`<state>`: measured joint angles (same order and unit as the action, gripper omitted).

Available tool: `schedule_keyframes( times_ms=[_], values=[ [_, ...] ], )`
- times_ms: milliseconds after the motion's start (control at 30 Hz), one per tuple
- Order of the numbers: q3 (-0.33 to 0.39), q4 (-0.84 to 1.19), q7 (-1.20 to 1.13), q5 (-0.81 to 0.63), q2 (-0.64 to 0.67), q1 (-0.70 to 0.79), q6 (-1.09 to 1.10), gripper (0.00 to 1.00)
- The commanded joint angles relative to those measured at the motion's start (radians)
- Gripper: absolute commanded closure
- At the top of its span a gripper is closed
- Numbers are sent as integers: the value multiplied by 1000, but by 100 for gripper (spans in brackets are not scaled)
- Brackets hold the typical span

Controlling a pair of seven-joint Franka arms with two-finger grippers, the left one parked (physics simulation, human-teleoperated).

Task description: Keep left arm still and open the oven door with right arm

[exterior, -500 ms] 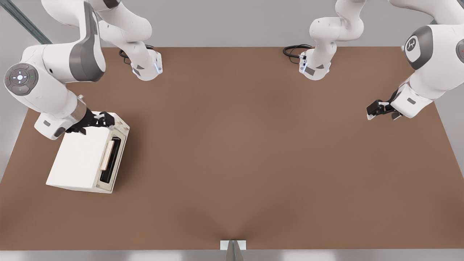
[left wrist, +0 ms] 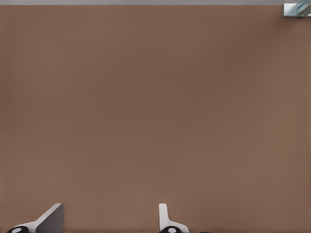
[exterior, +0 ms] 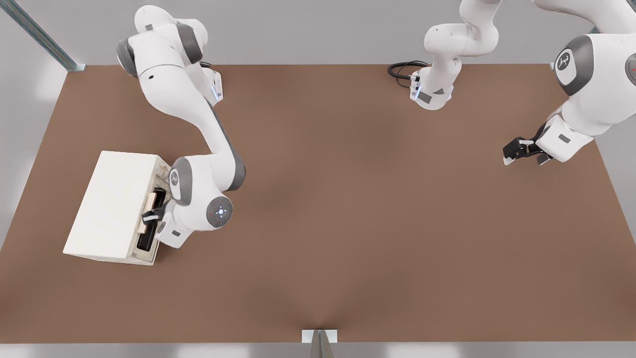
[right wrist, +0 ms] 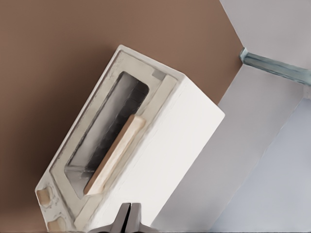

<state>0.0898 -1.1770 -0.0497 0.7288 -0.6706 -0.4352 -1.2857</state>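
Note:
The cream-white oven (exterior: 112, 199) stands on the brown table at the front view's left, its front turned towards the table's middle. Its door (exterior: 147, 241) looks closed, with dark glass and a pale tan bar handle (exterior: 147, 205). My right arm (exterior: 198, 199) bends down in front of the door. The gripper (exterior: 151, 216) sits at the handle's middle, partly hiding it. In the right wrist view the oven (right wrist: 180, 141), the door (right wrist: 104, 131) and the handle (right wrist: 114, 155) are in plain sight. There the gripper (right wrist: 129, 218) is shut, fingertips together, short of the handle.
Two round knobs (right wrist: 44, 196) sit at one end of the oven's front. The other arm's gripper (exterior: 521, 149) hangs at the front view's right. A black cable (exterior: 402, 68) lies by its base. A metal rail (exterior: 39, 37) runs off the far left corner.
My right arm has swung from over the oven's back top corner round to its front. The gripper now sits at the door handle. The oven has not moved.

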Motion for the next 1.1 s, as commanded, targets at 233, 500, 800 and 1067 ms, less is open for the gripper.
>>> schedule_keyframes(
  times_ms=[233,500,800,1067],
  values=[
    [111,-237,703,-77,3,-57,8,100],
    [153,-319,731,-55,-3,-57,-153,100],
    [168,-343,740,-55,-4,-56,-169,100],
    [168,-354,735,-54,-1,-56,-169,100]
  ],
)
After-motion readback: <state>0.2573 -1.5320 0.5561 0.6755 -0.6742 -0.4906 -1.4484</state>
